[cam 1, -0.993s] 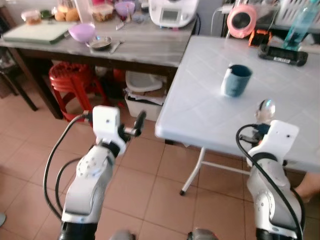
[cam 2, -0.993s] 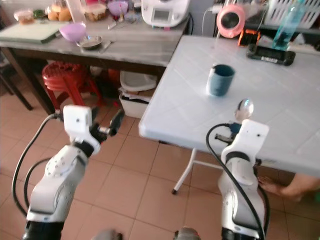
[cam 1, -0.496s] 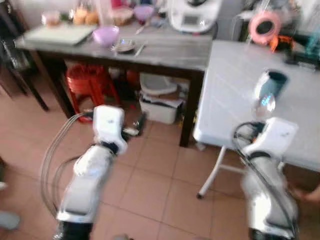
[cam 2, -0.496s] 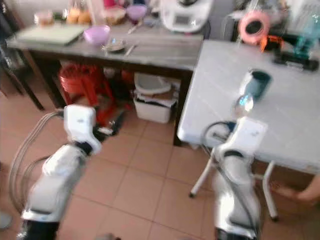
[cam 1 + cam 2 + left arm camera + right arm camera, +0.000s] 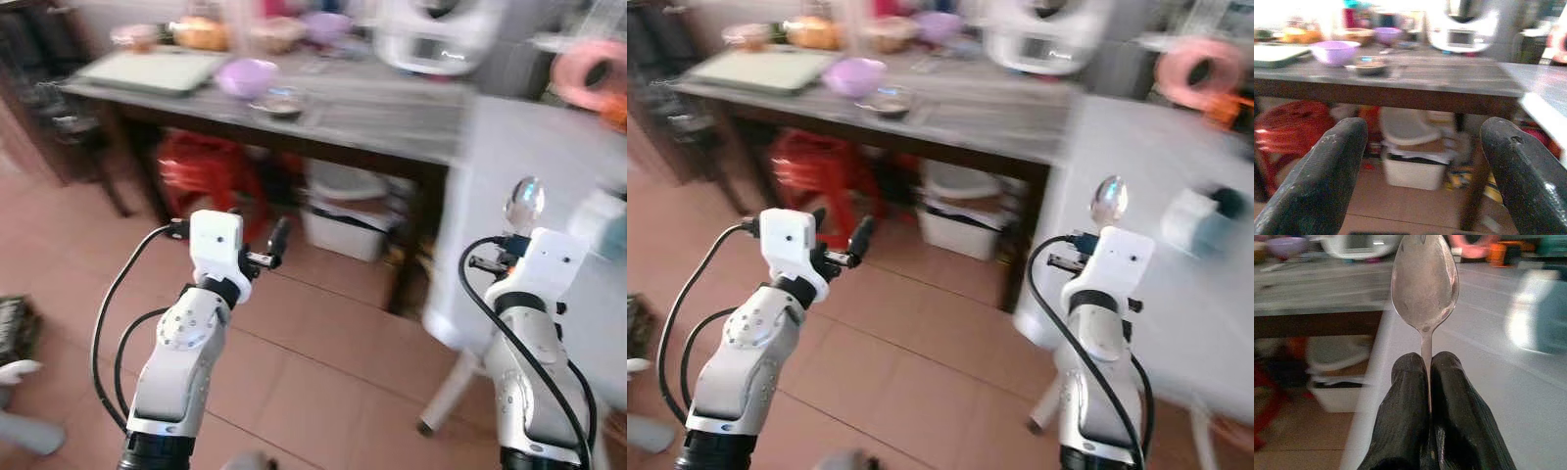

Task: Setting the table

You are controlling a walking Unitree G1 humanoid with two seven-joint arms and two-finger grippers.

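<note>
The right gripper [image 5: 1426, 377] has its fingers pinched tight on a spoon [image 5: 1424, 281], bowl upright, just beside the white table's [image 5: 1136, 284] edge. A cup [image 5: 1198, 219] already stands on that table; the spoon is yet to be laid. The left gripper [image 5: 1422, 161] is spread wide, empty.

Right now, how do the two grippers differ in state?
The left gripper is open, with nothing between its fingers; the right gripper is shut on a spoon, bowl pointing up. The left one is over the floor, the right one by the white table. Both have black fingers.
</note>
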